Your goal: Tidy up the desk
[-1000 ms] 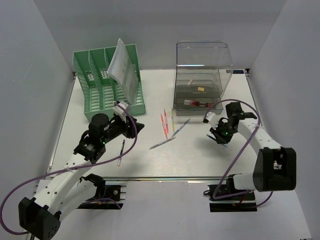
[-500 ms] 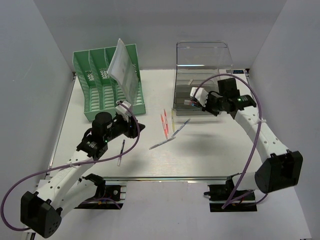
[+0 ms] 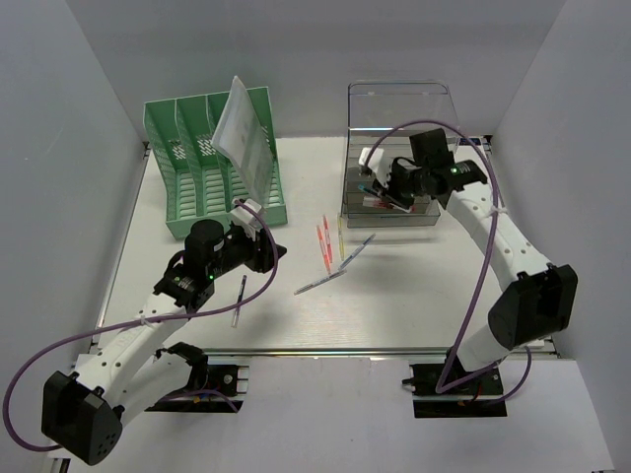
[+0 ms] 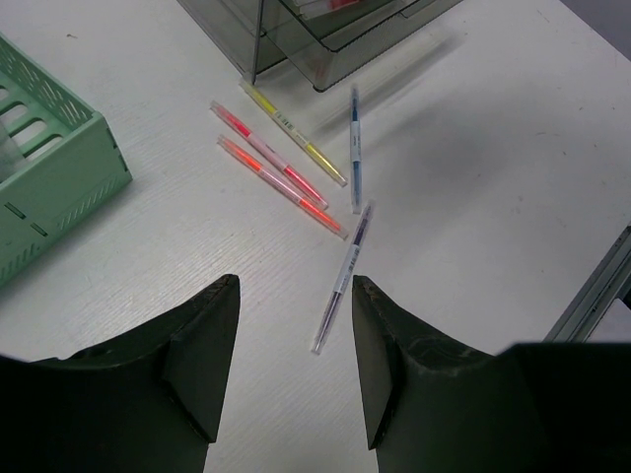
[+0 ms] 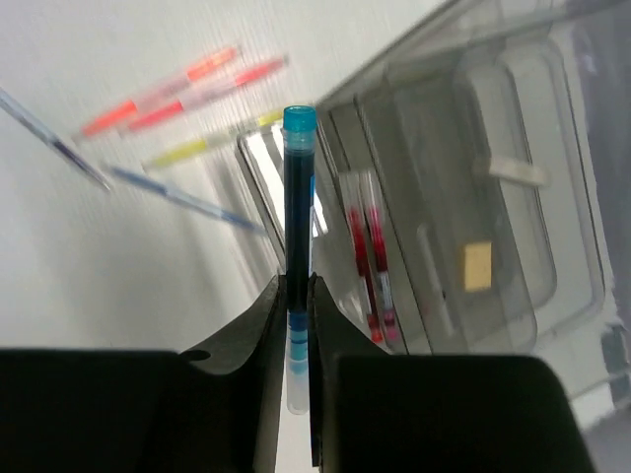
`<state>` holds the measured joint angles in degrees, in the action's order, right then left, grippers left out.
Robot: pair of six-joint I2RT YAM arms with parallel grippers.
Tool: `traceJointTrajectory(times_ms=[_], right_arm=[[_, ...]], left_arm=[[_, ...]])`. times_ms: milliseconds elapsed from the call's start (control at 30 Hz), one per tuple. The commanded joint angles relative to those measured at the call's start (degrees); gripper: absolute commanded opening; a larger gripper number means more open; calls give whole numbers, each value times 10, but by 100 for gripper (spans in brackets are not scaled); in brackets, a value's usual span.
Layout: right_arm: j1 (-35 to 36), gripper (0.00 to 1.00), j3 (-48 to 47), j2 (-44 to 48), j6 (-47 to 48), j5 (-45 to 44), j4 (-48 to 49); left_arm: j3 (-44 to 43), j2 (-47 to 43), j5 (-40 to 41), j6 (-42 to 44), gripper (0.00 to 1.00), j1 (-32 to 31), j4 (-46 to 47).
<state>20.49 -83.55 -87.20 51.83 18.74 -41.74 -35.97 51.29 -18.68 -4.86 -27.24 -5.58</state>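
Right pincer [image 5: 296, 296] is clamped on a blue pen [image 5: 299, 197], fingers pinching the barrel and the teal cap poking out ahead of the tips. Just beyond that cap sits the clear drawer box [image 5: 513, 246]. Two red pens [image 5: 370, 256] lie in its front tray, a little to the right of the held pen. From above, the right pincer [image 3: 378, 183] hangs at the front of the box [image 3: 399, 108], off the surface.

Over to the left pincer [image 4: 293, 291]: jaws apart, nothing between them, hovering above the desk [image 4: 513, 197]. That white desk [image 3: 414, 296] spreads out under both pincers. Directly below the open fingers lies a clear pen [image 4: 342, 276], angled away. Farther ahead of the tips lie two pink markers [image 4: 281, 185] side by side, a yellow marker [image 4: 296, 133] and a thin blue one [image 4: 355, 148]. The green file rack [image 4: 49, 187] sits off to the left of the fingers.

In the top view the left pincer [image 3: 266, 251] is just in front of the rack [image 3: 202, 197], which holds a clear plastic folder [image 3: 245, 138]. A black pen [image 3: 239, 299] lies on the desk beside the arm.
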Motion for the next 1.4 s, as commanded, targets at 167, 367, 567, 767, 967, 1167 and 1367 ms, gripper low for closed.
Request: traceJointTrajectory(times_ms=[167,367,567,767,967,1167,1367], right_arm=[[-3,3,-102,-17,-105,300,-130],[-3,3,-133,-25,-17,375,-245],[1,3,-159,-46,52,456,-335],[4,5,-153,-42,64,470,-334],[11,0,-105,0,-118,212,-98],[14,3,-8,45,-76,-43,60],[12,5,51,17,40,-159,158]], left_arm=[[4,-9,-7,8,59,-3,5],[4,-15,-10,8,59,-3,6],[6,-18,-20,8,60,-3,9],[6,-20,-26,9,60,-3,11],[6,-18,-27,10,60,-3,11],[7,-14,-27,10,60,-3,11],[7,-4,-24,11,59,-3,9]])
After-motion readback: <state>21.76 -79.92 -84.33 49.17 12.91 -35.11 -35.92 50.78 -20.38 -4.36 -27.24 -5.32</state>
